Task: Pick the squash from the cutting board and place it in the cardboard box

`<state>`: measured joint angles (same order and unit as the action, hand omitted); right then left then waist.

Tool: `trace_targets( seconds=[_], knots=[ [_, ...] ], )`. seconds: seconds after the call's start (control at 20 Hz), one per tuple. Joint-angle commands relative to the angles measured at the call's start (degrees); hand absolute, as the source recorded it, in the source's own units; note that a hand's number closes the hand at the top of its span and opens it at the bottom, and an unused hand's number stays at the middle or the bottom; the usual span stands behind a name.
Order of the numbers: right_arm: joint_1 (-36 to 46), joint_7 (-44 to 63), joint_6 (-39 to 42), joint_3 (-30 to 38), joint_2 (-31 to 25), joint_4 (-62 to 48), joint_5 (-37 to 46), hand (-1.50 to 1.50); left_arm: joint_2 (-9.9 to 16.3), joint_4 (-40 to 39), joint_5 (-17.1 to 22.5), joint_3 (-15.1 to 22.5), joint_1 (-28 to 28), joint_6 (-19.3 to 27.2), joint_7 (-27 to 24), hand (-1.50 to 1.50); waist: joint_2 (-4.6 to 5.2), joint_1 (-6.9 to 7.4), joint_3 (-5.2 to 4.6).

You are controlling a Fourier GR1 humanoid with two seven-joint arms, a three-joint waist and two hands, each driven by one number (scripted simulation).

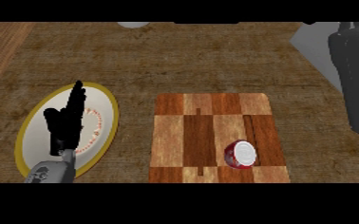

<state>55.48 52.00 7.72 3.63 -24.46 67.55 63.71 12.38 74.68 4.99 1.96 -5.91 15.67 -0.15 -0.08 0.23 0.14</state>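
Left hand (65, 123) lower left, fingers straight up, holding nothing, over plate (105, 105). Red-and-white can-like object (240, 154) lies on cutting board (210, 133), lower right of centre. No squash visible.

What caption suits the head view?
Left hand open above a plate; a red can lies on the cutting board.

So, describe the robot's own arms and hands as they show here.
The left hand is matte black with slim, segmented fingers, joined to a grey forearm with a rounded metallic wrist. At the right edge a dark grey, smooth limb shows; no hand is visible there.
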Motion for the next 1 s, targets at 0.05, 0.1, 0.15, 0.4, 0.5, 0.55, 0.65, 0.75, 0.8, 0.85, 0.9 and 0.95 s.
trace_targets(
  seconds=[0.05,0.1,0.15,0.4,0.5,0.55,0.65,0.75,0.8,0.85,0.9,0.95],
  knots=[
    [0.4,-7.9,-6.0,5.6,-5.2,-8.5,-1.5,1.50,-1.3,4.3,-1.6,2.3,2.8,0.6,2.3,0.00,0.23,0.68,-0.11],
    [2.2,-8.6,-5.3,6.1,-6.0,-10.2,-1.9,1.50,-1.4,-4.7,-0.6,-0.5,0.3,-1.1,-3.6,0.00,0.39,0.34,-0.16],
    [-0.9,-11.7,-9.1,7.4,-6.1,-11.2,-2.9,1.50,0.8,-0.2,0.3,-0.7,0.6,-2.6,0.0,0.00,0.33,0.47,-0.12],
    [0.9,-21.1,-15.7,9.8,-9.1,-25.6,-3.1,1.50,0.3,-1.4,-0.3,-0.9,-3.0,-2.0,2.7,0.00,0.59,0.95,-0.11],
    [0.4,-25.9,-19.9,12.6,-11.2,-31.6,-4.4,1.50,-0.3,2.3,-1.3,0.5,-1.0,-1.0,3.0,0.00,0.74,1.63,-0.05],
    [0.5,-27.7,-22.9,13.4,-10.3,-34.3,-4.9,1.50,-1.6,-0.6,-0.8,0.1,-0.4,-1.1,0.1,0.00,1.02,1.98,-0.05],
    [1.8,-29.7,-22.1,13.1,-14.4,-39.0,-3.0,1.50,-1.1,0.8,-1.2,0.4,-1.5,-1.0,2.6,0.00,1.05,2.15,-0.03],
    [0.5,-30.4,-25.1,13.8,-15.0,-42.9,-2.3,1.50,-1.8,-1.2,-0.8,0.3,0.0,-2.3,-1.8,0.00,1.39,2.61,-0.03],
    [0.8,-29.8,-29.0,16.5,-13.6,-44.0,-4.5,1.50,-1.8,-0.5,-1.8,0.9,-1.2,-1.3,-0.3,0.00,1.45,2.78,0.03],
    [0.9,-30.3,-28.8,17.6,-13.4,-45.1,-5.7,1.50,-2.1,0.9,-2.2,0.8,-1.5,-0.2,0.9,0.00,1.19,2.47,0.03],
    [1.8,-30.3,-27.5,18.2,-14.4,-47.3,-6.1,1.50,-2.3,0.4,-2.9,1.6,-1.6,0.1,1.5,0.00,1.44,2.92,0.06],
    [1.5,-30.7,-26.6,20.0,-16.1,-48.1,-7.6,-1.50,-1.6,2.5,-2.1,1.7,1.8,-1.5,0.5,0.00,1.37,3.35,0.09]
  ],
)
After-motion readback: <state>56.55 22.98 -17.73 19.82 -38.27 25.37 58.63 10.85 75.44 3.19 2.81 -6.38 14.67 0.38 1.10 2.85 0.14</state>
